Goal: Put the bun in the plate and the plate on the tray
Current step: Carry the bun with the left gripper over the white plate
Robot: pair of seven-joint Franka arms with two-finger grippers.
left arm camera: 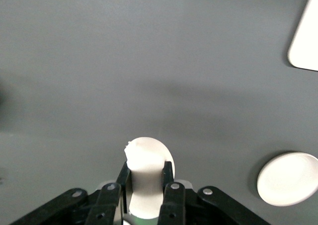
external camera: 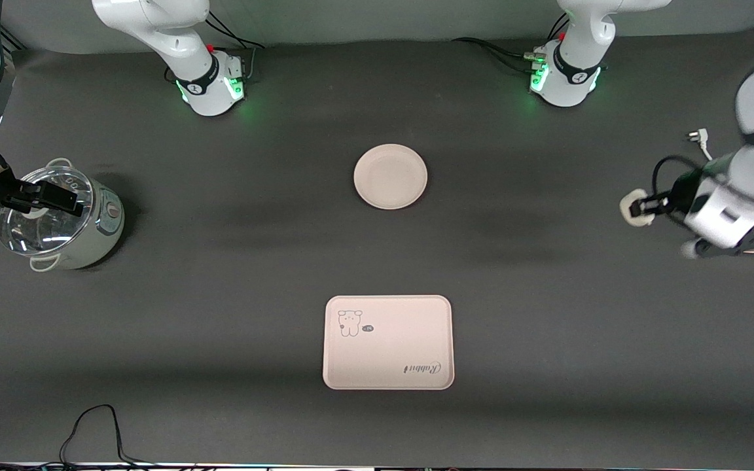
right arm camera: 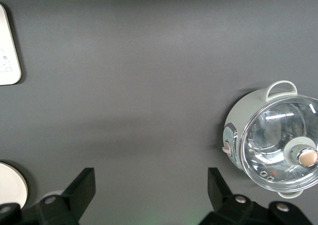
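The bun (external camera: pixel 627 212) is a small cream-white lump held in my left gripper (external camera: pixel 644 208), up in the air over the bare mat at the left arm's end of the table. In the left wrist view the fingers (left arm camera: pixel 168 171) clamp the bun (left arm camera: pixel 146 158). The round cream plate (external camera: pixel 390 176) lies empty at the table's middle. The pinkish tray (external camera: pixel 387 342) with the "Rabbit" script lies nearer to the front camera than the plate, also empty. My right gripper (external camera: pixel 56 195) is open and empty up in the air over the bare mat between the plate and the pot.
A pale green cooking pot (external camera: pixel 66 219) with a glass lid stands at the right arm's end; it also shows in the right wrist view (right arm camera: pixel 273 140). A white plug (external camera: pixel 698 137) lies at the left arm's end. A black cable (external camera: pixel 95 432) lies at the front edge.
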